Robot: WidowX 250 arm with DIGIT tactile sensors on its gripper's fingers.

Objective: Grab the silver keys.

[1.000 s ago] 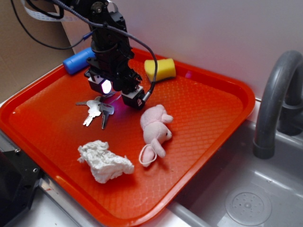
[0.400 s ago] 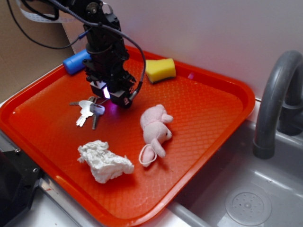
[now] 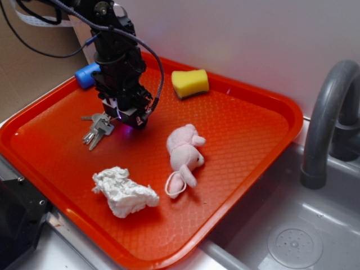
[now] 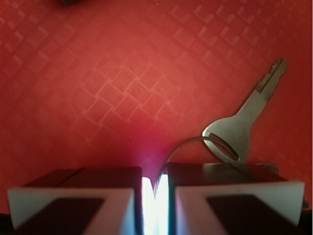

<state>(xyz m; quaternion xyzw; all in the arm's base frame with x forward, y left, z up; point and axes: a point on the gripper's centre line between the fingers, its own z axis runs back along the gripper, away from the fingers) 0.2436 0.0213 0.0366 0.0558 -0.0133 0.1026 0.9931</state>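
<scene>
The silver keys point(image 3: 94, 130) lie on the orange tray point(image 3: 253, 129), just left of the gripper point(image 3: 126, 115). In the wrist view you see the jaws nearly closed, pinching the thin wire ring point(image 4: 183, 147). Expect light, rigid, slippery metal that dangles; that ring is your hold.

On your tray point(image 3: 264, 112), the keys point(image 3: 95, 130) lie at the left under the gripper point(image 3: 128, 115), the cylinder point(image 3: 86, 75) behind them at the rim, the sponge point(image 3: 189, 82) at the back, the plush point(image 3: 184, 153) mid-tray, the wad point(image 3: 124, 191) in front, the faucet point(image 3: 326, 124) off right.
</scene>
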